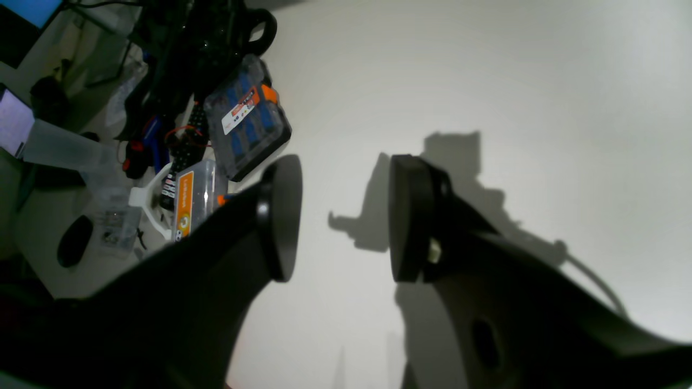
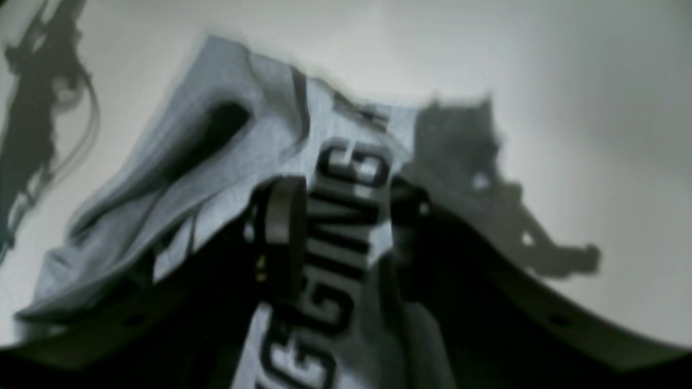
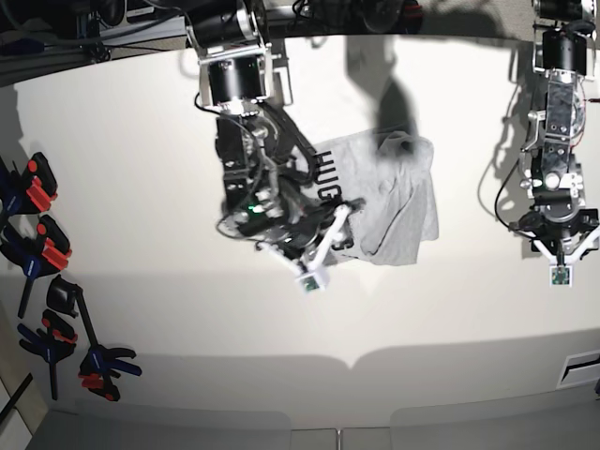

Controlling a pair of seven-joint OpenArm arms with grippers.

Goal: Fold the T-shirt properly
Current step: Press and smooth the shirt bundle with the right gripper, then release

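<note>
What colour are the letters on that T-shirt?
Black block capitals on the light grey T-shirt, clearest in the right wrist view.

We see a robotics lab or workshop: clamps (image 3: 42, 246) line the white counter (image 3: 169, 375), and parts boxes (image 1: 246, 124), cables and screens (image 1: 13, 121) crowd its edge.

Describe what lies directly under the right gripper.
The grey T-shirt, lettering up, runs between the right gripper's open fingers. The table beneath is covered there.
</note>
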